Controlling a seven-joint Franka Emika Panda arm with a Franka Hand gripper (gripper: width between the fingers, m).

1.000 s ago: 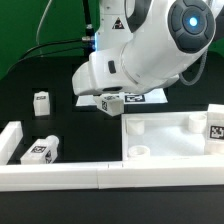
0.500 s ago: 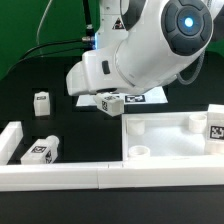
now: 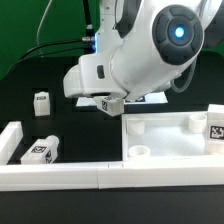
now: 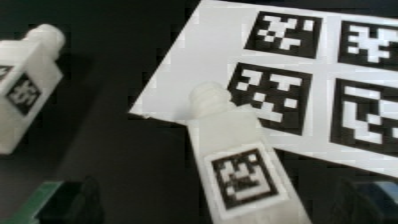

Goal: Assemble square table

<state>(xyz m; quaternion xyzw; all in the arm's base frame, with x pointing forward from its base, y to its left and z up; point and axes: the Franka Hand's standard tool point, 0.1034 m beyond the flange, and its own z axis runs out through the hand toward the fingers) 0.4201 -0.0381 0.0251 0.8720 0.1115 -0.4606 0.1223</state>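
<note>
Our fingers (image 4: 57,203) show only as dark, blurred tips cut off at the frame edge. They are spread wide and grip nothing. A leg (image 4: 231,150) lies between them, untouched, partly on the marker board (image 4: 338,60). A second leg (image 4: 25,85) lies outside one finger. The slab (image 3: 175,142) sits right beside the first leg.

It is a robot lab: a black table (image 3: 40,75), a big white robot arm (image 3: 150,50) at 12 o'clock, a marker board (image 4: 331,72) with tags.
</note>
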